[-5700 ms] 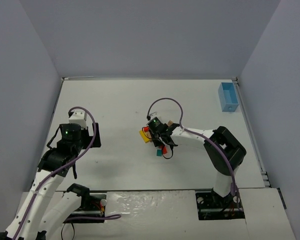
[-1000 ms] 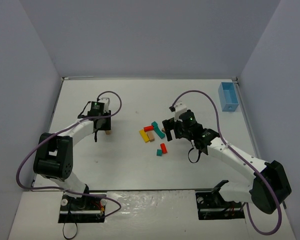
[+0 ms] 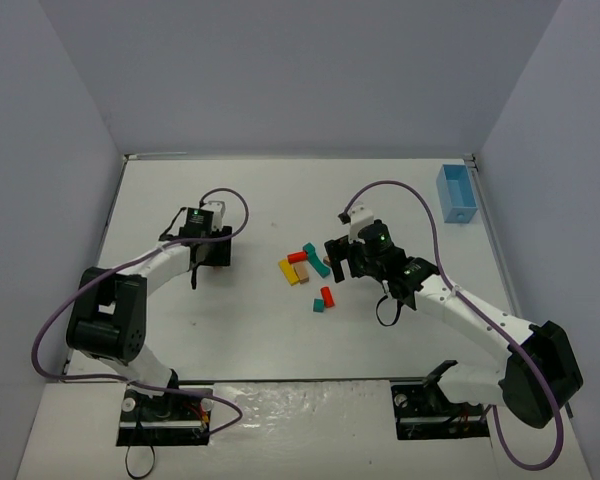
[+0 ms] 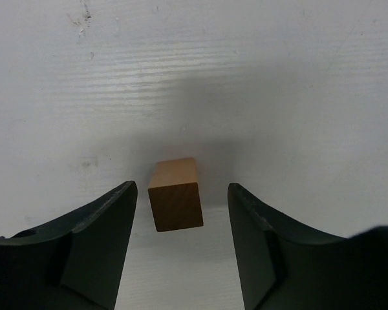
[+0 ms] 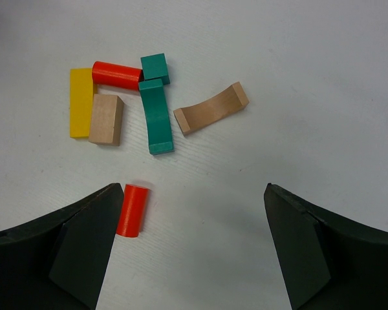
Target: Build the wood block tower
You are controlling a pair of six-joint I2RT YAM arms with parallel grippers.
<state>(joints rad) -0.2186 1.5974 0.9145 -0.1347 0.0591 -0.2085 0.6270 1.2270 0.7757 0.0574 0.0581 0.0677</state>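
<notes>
Jaws of left gripper [image 4: 182,188] stand part-open, straddling tan block [image 4: 176,195] w/o contact. A strip of bare table [image 4: 278,77] shows on each side betw. block and fingers [image 4: 97,245]; nothing held. Block stands upright, one end face toward cam, slightly skewed to the jaw line. Beyond it, open white surface to the frame edge.

Right gripper [image 5: 194,188]: jaws wide, empty, over the near side of the piece cluster. Lone red cylinder [image 5: 131,210] lies right at the edge of one finger; contact cannot be told. Bare surface under the rest of the gap.

Wood block tower [image 3: 305,268] is no stack: its other pieces lie flat.
- Yellow bar [image 5: 81,102] lies long side against tan slab [image 5: 107,119].
- Second red cylinder [image 5: 116,75] runs from the yellow bar's end to teal cube [image 5: 155,68].
- Teal arch [image 5: 155,116] butts the cube.
- Tan arch [image 5: 211,108] ends just beside the teal arch; touching or not, cannot tell.

Top view: small teal piece [image 3: 319,308] sits just beside the lone cylinder. Cluster is mid-table, well apart from every edge. Left gripper is well apart from it, w/ wide bare surface betw.; its block is hidden under the gripper here. Light-blue bin [image 3: 456,193] sits at the far right corner by the table edge, well apart from both arms.
</notes>
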